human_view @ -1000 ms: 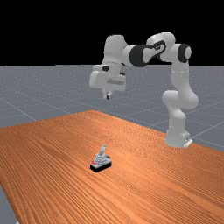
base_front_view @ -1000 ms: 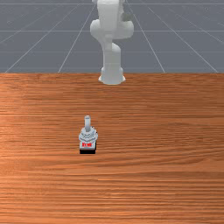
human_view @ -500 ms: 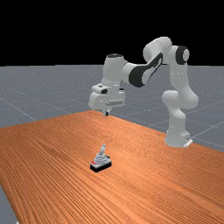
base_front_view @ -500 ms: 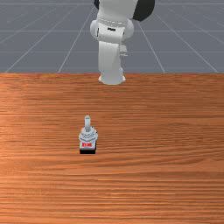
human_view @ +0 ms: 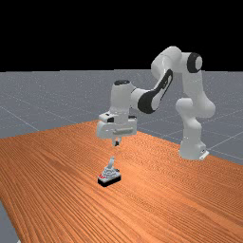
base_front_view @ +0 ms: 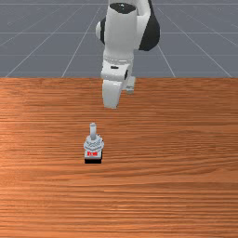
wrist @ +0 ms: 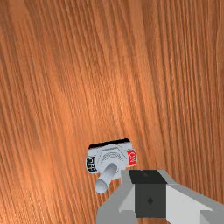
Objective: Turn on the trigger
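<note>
I have the switch standing on the wooden surface, its base flat on it. Its lever leans away from the red ON label, toward the OFF label, so from here it reads as off. I cannot tell whether my fingers are released or clenched. In the far view my hand hangs above the switch, pointing down, with a gap over the lever's tip; nothing of mine is touching it. The front view puts the hand behind the switch, on the side where the arm is mounted, and a little to the front view's right of it. The arm's base is well apart from the switch, toward the far view's right. Looking down from the wrist, I can read both labels on the switch, one on either side of the lever.
</note>
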`<act>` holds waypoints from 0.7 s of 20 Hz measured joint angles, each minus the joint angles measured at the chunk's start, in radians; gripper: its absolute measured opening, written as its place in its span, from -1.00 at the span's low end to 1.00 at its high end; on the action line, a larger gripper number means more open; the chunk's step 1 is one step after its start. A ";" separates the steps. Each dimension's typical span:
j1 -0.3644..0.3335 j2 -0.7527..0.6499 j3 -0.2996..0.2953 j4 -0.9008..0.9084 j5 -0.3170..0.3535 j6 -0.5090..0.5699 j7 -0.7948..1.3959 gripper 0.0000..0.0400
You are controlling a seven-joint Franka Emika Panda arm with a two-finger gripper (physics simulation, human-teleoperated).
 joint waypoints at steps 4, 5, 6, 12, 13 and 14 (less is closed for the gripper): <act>-0.006 0.064 0.009 0.035 -0.007 -0.031 -0.073 -1.00; -0.006 0.073 0.009 0.033 -0.007 -0.024 -0.072 -1.00; -0.006 0.062 0.009 0.013 -0.007 -0.040 -0.073 -1.00; -0.016 -0.046 0.014 -0.159 0.018 0.063 -0.092 -1.00; -0.018 -0.046 0.015 -0.159 0.023 0.064 -0.098 -1.00; -0.019 -0.047 0.014 -0.159 0.022 0.062 -0.097 -1.00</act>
